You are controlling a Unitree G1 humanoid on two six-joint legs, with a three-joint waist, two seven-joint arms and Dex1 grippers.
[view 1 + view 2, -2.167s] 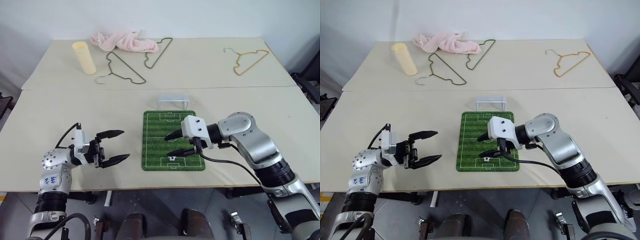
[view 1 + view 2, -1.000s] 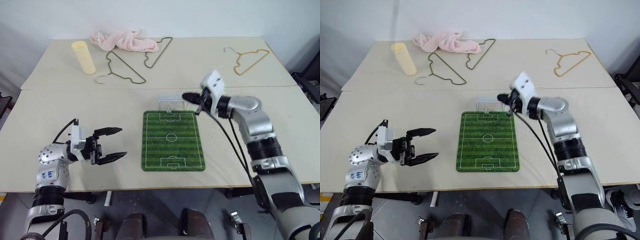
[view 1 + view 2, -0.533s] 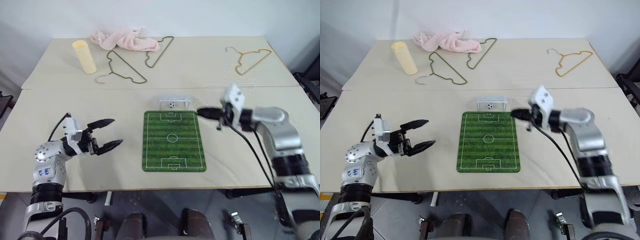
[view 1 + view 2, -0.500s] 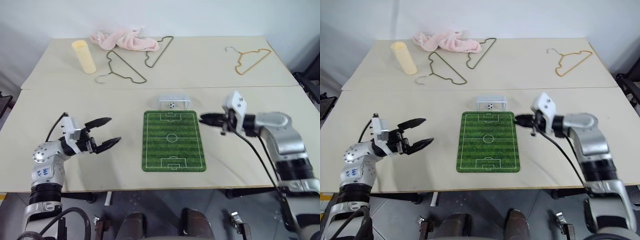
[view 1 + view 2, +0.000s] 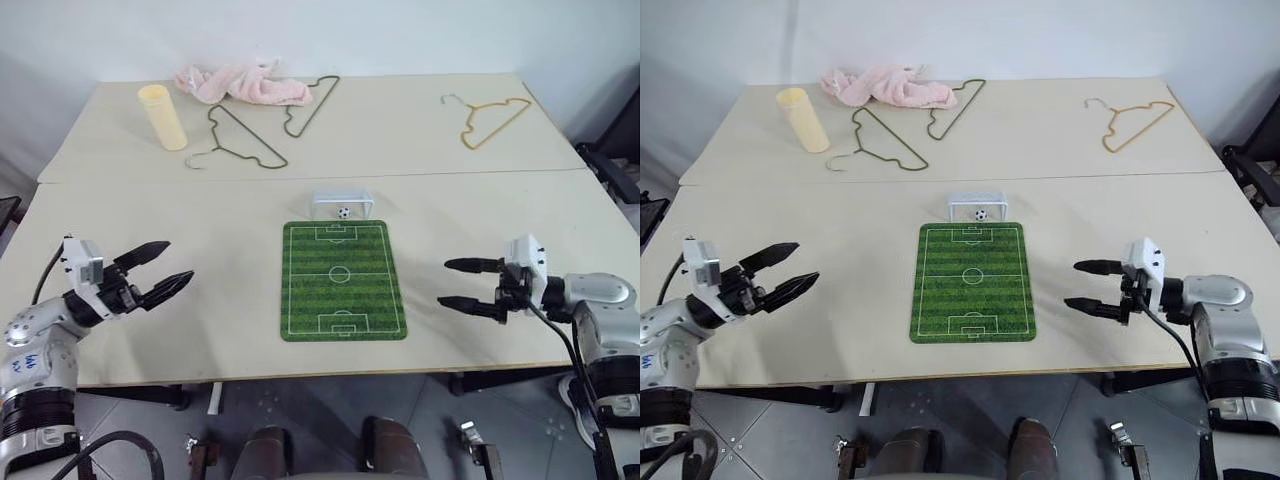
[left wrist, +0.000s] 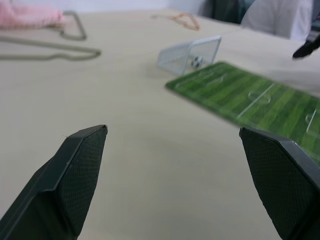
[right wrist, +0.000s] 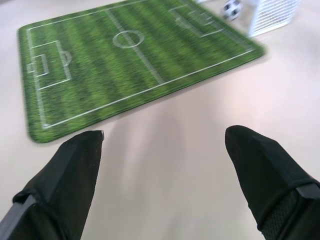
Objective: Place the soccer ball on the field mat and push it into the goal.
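Observation:
The tiny soccer ball (image 5: 343, 212) sits inside the white goal (image 5: 341, 196), which stands at the far end of the green field mat (image 5: 342, 278). My right gripper (image 5: 455, 283) hovers open and empty over the table, well to the right of the mat, its fingers pointing toward it. Far to the mat's left, my left gripper (image 5: 157, 274) is open and empty too. The ball (image 7: 231, 8) and mat (image 7: 130, 60) show in the right wrist view, the goal (image 6: 191, 54) and mat (image 6: 260, 100) in the left wrist view.
A pale yellow cylinder (image 5: 162, 117), a pink cloth (image 5: 240, 83), two dark wire hangers (image 5: 240, 140) and a gold hanger (image 5: 485, 118) lie on the far table. A seam (image 5: 300, 178) joins the two tables behind the goal.
My right gripper drew back from the goal to the mat's right side and opened. The ball now rests in the goal. My left gripper moved further left.

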